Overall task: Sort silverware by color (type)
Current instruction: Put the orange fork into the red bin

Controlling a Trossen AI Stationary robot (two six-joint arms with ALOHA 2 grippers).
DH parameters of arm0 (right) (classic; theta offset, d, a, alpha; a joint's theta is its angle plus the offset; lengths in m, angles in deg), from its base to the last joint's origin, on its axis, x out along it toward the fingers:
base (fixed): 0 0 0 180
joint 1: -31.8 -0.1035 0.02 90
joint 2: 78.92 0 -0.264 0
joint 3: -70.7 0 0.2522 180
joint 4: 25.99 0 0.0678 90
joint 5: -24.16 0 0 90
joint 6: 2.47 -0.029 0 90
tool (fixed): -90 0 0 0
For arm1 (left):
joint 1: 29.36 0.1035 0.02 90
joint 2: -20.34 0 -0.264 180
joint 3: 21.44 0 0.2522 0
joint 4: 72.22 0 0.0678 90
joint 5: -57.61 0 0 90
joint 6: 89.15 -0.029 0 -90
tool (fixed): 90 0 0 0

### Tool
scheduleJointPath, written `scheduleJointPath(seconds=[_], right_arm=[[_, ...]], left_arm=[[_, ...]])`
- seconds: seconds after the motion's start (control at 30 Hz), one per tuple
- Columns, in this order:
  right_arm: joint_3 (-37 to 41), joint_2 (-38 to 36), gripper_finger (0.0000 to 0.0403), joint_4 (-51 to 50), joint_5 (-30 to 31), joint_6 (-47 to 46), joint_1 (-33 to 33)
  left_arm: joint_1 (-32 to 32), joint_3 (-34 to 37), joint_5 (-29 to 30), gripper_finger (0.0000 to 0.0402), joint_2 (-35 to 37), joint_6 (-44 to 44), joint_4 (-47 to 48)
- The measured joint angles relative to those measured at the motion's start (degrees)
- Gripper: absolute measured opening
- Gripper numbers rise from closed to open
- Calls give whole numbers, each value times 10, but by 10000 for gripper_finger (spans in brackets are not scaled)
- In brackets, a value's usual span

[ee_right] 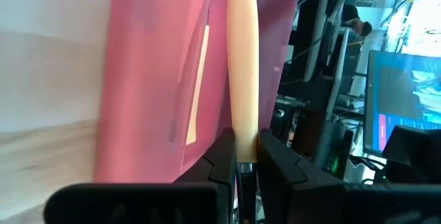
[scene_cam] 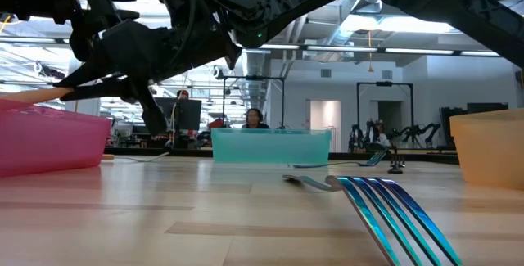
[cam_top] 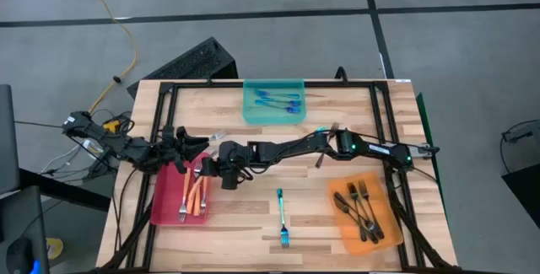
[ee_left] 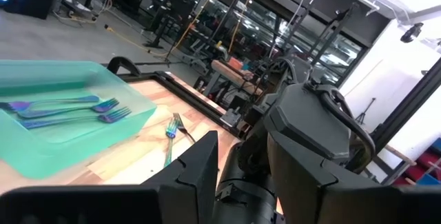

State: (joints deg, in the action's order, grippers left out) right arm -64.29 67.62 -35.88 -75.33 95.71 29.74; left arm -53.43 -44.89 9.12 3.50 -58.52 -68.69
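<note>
The right end effector is held over the tray at the tabletop's left side, in which several forks lie. Beyond it a second tray holding forks is set at the far edge; to its right two forks are laid, and farther right a third tray of forks.

3 trays, approx 4 orange forks, 5 black forks, 5 blue forks.

The surface is showing pale wood planks. The red tray is holding orange-handled forks, the teal tray blue forks, the orange tray dark grey forks.
</note>
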Motion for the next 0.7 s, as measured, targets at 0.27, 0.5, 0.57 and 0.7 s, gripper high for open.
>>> scheduleJointPath(seconds=[0.27, 0.5, 0.57, 0.7], right_arm=[[0, 0, 60, 0, -42, -43, 7], [0, 0, 60, -1, -90, -103, 15], [0, 0, 60, -2, -89, -103, 16], [0, 0, 60, 1, -114, -124, 18]], left_arm=[[0, 0, 10, 112, 0, -11, 0], [0, 0, 10, 112, 0, -21, -2], [0, 0, 10, 112, 0, -21, -2], [0, 0, 10, 112, 0, -21, -3]])
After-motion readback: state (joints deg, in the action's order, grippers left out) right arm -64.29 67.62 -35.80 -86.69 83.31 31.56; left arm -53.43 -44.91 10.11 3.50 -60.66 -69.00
